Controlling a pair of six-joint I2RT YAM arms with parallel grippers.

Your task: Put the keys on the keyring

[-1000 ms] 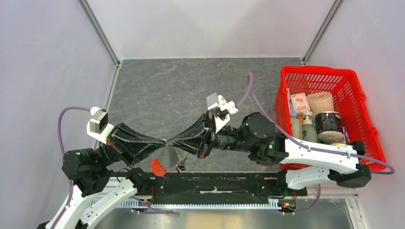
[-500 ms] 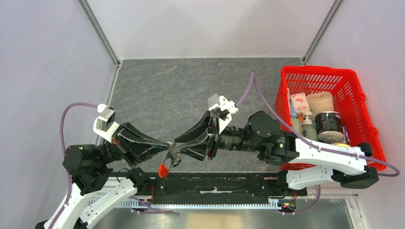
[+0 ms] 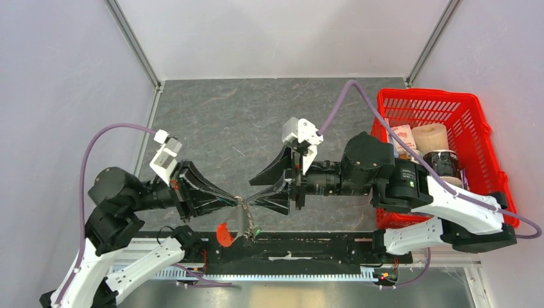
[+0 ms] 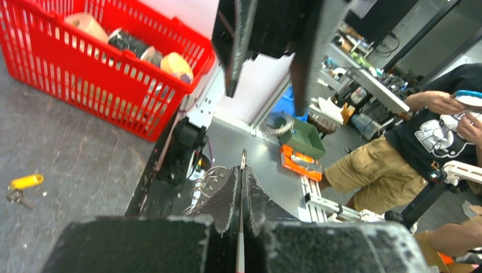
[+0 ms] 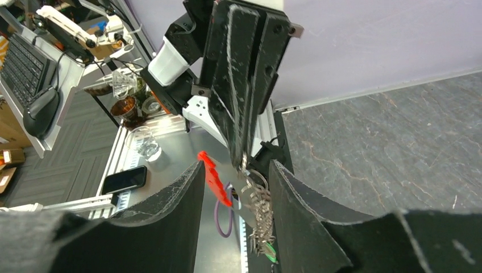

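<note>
My left gripper is shut on the keyring, pinching the thin metal ring at its fingertips. A short chain, a red oval fob and a small green tag hang below the grip, over the table's near edge. My right gripper faces it tip to tip and is open, one finger on either side of the hanging chain and fob without touching them. In the left wrist view the left gripper shows ring loops beside its tips. A yellow-tagged key lies on the table; the top view hides it.
A red basket with a paper roll, bottles and a jar stands at the table's right, close behind the right arm. A black rail runs along the near edge under the keyring. Grey walls enclose the table on three sides.
My right gripper has opened, let go of the keyring and drawn back a little to the right. The left arm shifted right and turned, and the keyring now hangs from it alone.
</note>
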